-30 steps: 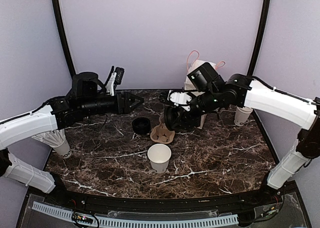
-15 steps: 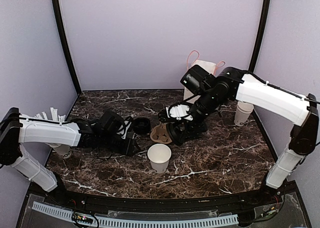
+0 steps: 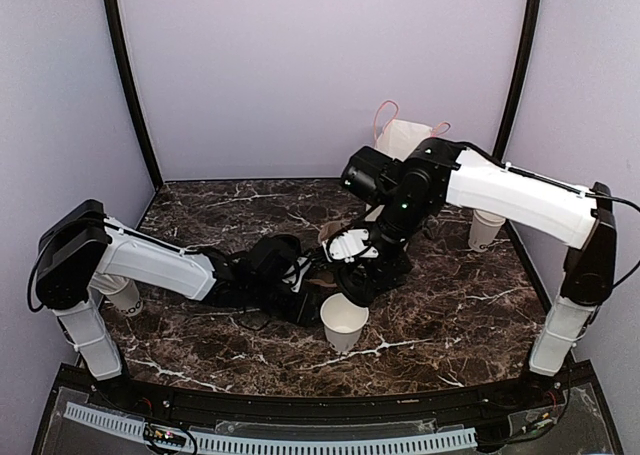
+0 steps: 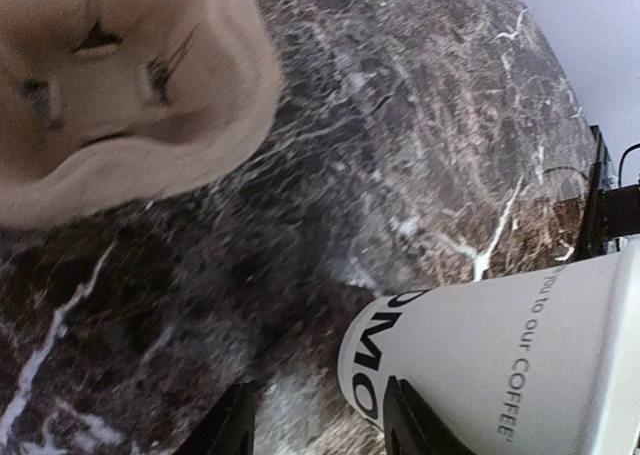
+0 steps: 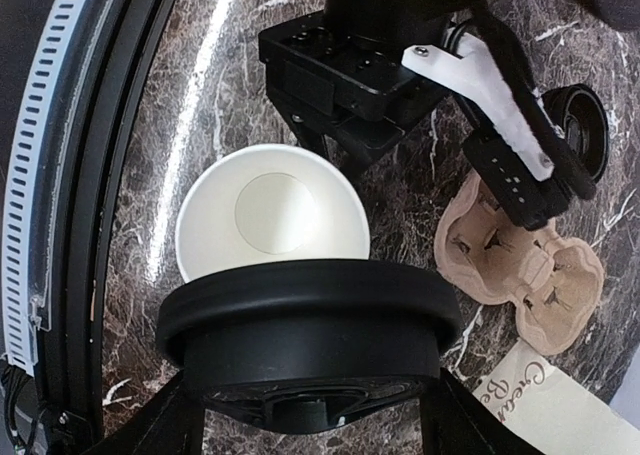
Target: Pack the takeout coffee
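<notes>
Right pincer [image 5: 308, 395]: clenched on the black lid [image 5: 310, 310], fingers pressed to its opposite sides. The lid is held steeply tilted just above the takeout coffee cup [image 5: 272, 225]. It overlaps the near part of the rim in the wrist view, and the rest of the cup's mouth is open, so the lid is not seated. The cup stands upright on the marble counter [image 4: 400, 125], near the middle and toward the front edge, with black lettering at its base. Left pincer [image 4: 320, 427]: low at counter level, reaching in from the left, with the cup's base beside its fingers. It does not grasp the cup. A brown pulp carrier [image 5: 520, 260] lies on the counter just behind the cup. A paper bag [image 3: 405, 140] stands at the back right, and a second white cup [image 3: 487, 230] stands by the right wall.
</notes>
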{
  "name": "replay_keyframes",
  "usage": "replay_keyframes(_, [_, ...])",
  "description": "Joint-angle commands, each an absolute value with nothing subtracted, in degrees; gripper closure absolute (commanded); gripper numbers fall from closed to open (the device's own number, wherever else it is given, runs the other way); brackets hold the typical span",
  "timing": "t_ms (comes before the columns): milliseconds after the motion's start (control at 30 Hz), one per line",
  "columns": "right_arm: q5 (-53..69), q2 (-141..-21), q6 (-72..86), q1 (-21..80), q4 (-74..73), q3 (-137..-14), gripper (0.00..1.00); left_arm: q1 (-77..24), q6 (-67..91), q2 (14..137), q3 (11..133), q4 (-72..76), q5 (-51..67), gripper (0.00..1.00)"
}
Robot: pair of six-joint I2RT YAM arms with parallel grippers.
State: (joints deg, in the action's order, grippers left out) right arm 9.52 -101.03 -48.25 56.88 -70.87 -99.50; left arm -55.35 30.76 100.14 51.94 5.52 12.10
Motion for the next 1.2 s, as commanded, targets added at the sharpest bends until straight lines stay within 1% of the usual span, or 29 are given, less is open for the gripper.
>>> replay_keyframes(0, [4.86,-102.14,-49.87,57.81,-74.12,-98.95,0.32,-55.95,31.82,102.23,54.74,12.11,16.15,0.54])
replay_keyframes(100, [3.89,-103.14,-50.01,58.48,-75.92,-99.03,0.31,-55.92,31.98,102.07,55.01,11.27,15.22,0.54])
replay_keyframes(533, [0.55,-108.36,-48.20,61.91,-80.89,-103.90,0.30,-55.94,35.04,97.39,48.95,10.77,10.65,0.54])
replay_keyframes(1167, [-3.31,-111.70,-46.51,65.00,-81.06,-107.17,0.29,-55.90,36.32,99.42,48.46,13.28,12.37,0.54])
